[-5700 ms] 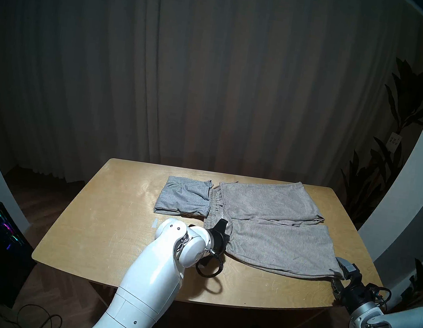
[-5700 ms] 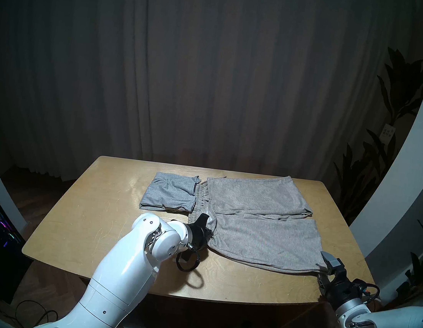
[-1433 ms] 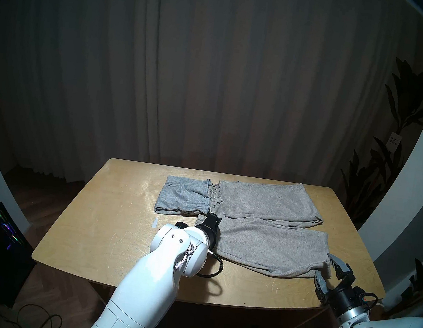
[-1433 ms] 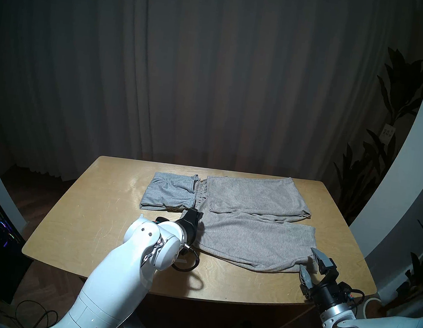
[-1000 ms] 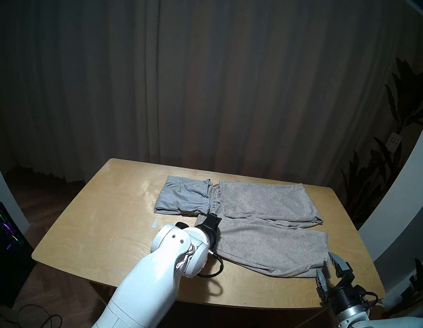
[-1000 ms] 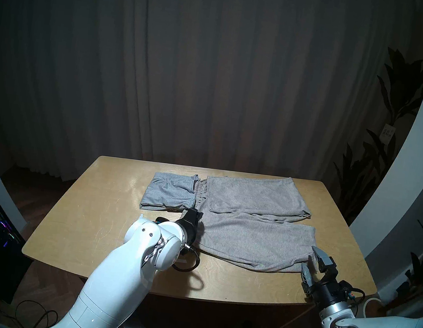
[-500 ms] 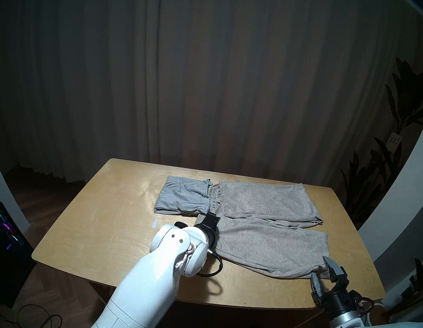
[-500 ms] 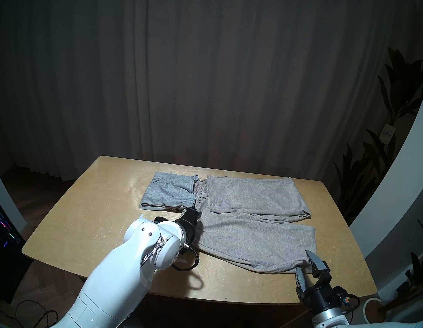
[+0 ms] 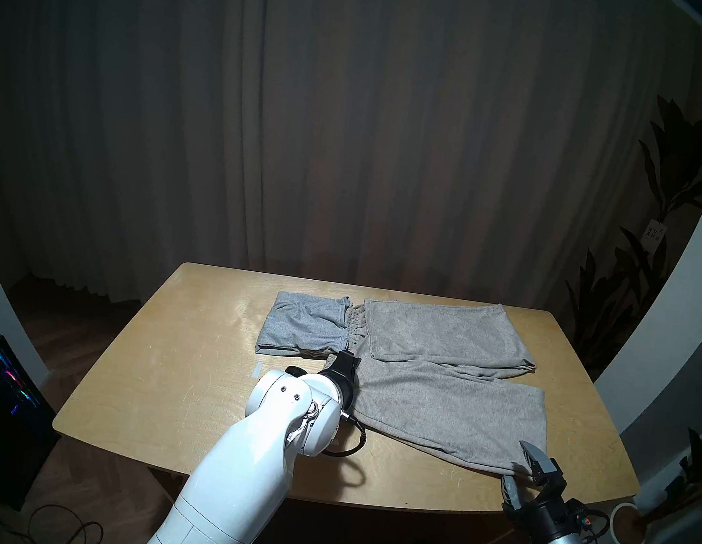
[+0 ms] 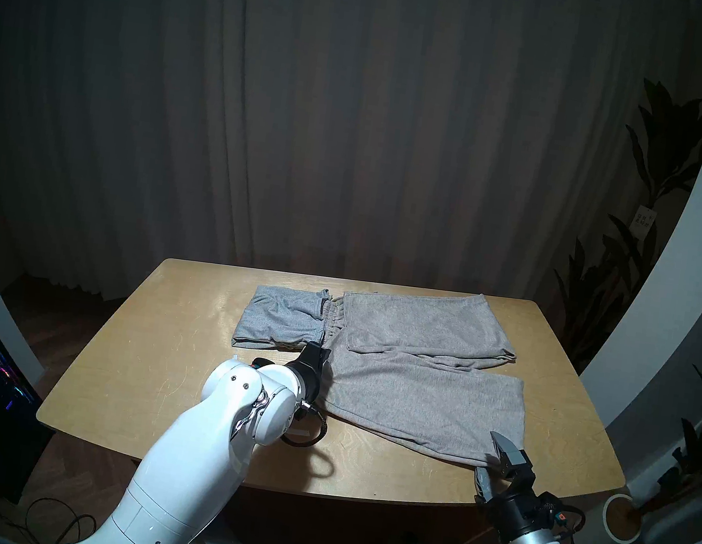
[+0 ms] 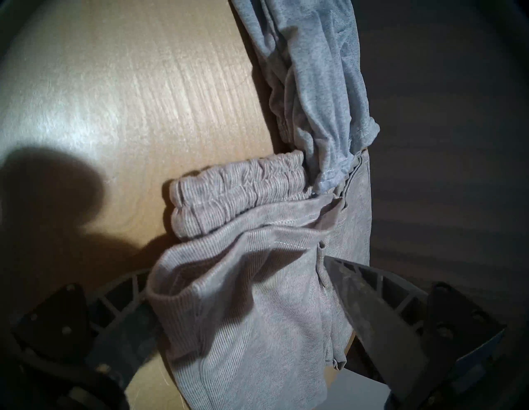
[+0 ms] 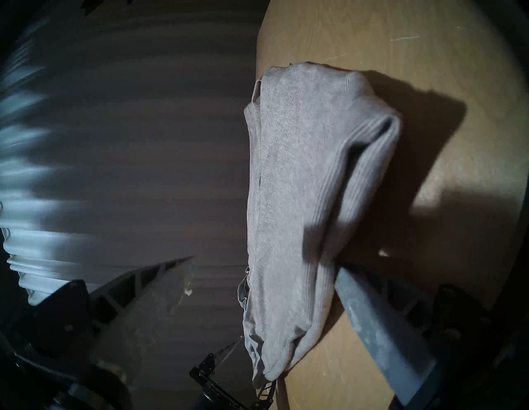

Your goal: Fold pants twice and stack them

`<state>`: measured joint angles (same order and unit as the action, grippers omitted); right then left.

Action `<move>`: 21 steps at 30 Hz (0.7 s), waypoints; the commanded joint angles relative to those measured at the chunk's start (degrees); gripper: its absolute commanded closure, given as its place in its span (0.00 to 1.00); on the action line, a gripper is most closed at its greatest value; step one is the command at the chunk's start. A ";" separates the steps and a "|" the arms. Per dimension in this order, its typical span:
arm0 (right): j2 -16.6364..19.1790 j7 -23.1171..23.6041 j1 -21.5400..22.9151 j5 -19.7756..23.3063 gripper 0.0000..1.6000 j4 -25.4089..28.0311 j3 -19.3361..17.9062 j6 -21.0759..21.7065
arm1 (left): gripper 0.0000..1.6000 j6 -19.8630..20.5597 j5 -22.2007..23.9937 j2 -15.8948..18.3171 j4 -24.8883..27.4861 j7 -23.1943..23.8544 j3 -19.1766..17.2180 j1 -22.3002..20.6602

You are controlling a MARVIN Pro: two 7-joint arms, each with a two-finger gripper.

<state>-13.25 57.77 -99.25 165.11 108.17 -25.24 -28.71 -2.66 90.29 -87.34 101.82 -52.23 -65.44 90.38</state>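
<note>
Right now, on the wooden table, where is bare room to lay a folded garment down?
Free: the left part of the wooden table, bordered by the folded light grey pants and the left arm; also the front strip below the beige-grey pants. Crowded: the far middle and right, where both pairs lie touching.

The pale wooden table (image 9: 175,375) has a smooth, faintly glossy top with visible grain and fine scratches. The larger beige-grey pants (image 9: 447,406) are soft matt knit cloth, finely ribbed with a puckered elastic waistband, and the smaller light grey folded pants (image 9: 301,329) are a smoother, heathered knit. The robot's white arm shells (image 9: 244,464) look like glossy plastic, and heavy matt fabric curtains (image 9: 358,132) hang behind.
</note>
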 commanded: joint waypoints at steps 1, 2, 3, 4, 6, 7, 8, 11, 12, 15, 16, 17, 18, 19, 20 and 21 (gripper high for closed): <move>1.66 0.30 -1.39 -0.11 0.00 1.67 -0.68 -1.77 | 0.00 0.05 -0.15 0.18 0.65 -0.04 -0.29 -0.57; 2.10 0.30 -1.44 -0.11 0.00 1.66 -0.81 -2.11 | 0.00 0.03 -0.17 0.22 0.66 -0.08 -0.37 -0.57; 2.49 0.21 -1.56 -0.11 0.00 1.74 -0.85 -2.40 | 0.00 0.01 -0.18 0.26 0.68 -0.10 -0.43 -0.58; 2.74 0.12 -1.66 -0.11 0.00 1.77 -0.91 -2.58 | 0.00 -0.02 -0.19 0.29 0.68 -0.12 -0.49 -0.58; 2.97 0.13 -1.70 -0.11 0.00 1.71 -0.95 -2.69 | 0.00 -0.03 -0.20 0.29 0.69 -0.13 -0.51 -0.59; 3.45 -0.06 -1.91 -0.11 0.00 2.01 -1.15 -3.14 | 0.00 -0.10 -0.22 0.33 0.71 -0.18 -0.61 -0.58; 3.72 -0.11 -2.01 -0.11 0.00 2.13 -1.25 -3.39 | 0.00 -0.12 -0.22 0.35 0.72 -0.20 -0.63 -0.58; 4.08 -0.23 -2.07 -0.11 0.00 2.39 -1.43 -3.65 | 0.00 -0.15 -0.23 0.34 0.73 -0.24 -0.65 -0.56; 4.31 -0.28 -2.14 -0.11 0.00 2.54 -1.54 -3.87 | 0.00 -0.18 -0.23 0.32 0.75 -0.27 -0.64 -0.55; 4.74 -0.58 -2.46 -0.11 0.00 2.85 -1.60 -4.34 | 0.00 -0.22 -0.23 0.27 0.79 -0.32 -0.59 -0.55; 4.93 -0.81 -2.68 -0.11 0.00 3.02 -1.56 -4.58 | 0.00 -0.24 -0.22 0.26 0.81 -0.35 -0.58 -0.55; 5.18 -1.13 -2.98 -0.11 0.00 3.17 -1.51 -4.92 | 0.00 -0.26 -0.22 0.26 0.82 -0.40 -0.57 -0.55; 5.18 -1.13 -2.98 -0.11 0.00 3.17 -1.51 -4.92 | 0.00 -0.26 -0.22 0.26 0.82 -0.40 -0.57 -0.55; 5.29 -1.25 -3.12 -0.11 0.00 3.20 -1.47 -5.06 | 0.00 -0.27 -0.22 0.26 0.83 -0.42 -0.56 -0.55; 5.43 -1.51 -3.34 -0.11 0.00 3.29 -1.36 -5.24 | 0.00 -0.29 -0.22 0.26 0.83 -0.44 -0.56 -0.55; 5.57 -1.91 -3.74 -0.11 0.00 3.32 -1.12 -5.51 | 0.00 -0.31 -0.23 0.26 0.84 -0.48 -0.56 -0.56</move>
<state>-9.28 56.78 -101.76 165.15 110.61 -26.32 -33.03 -3.10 90.07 -86.86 102.03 -52.70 -66.18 90.26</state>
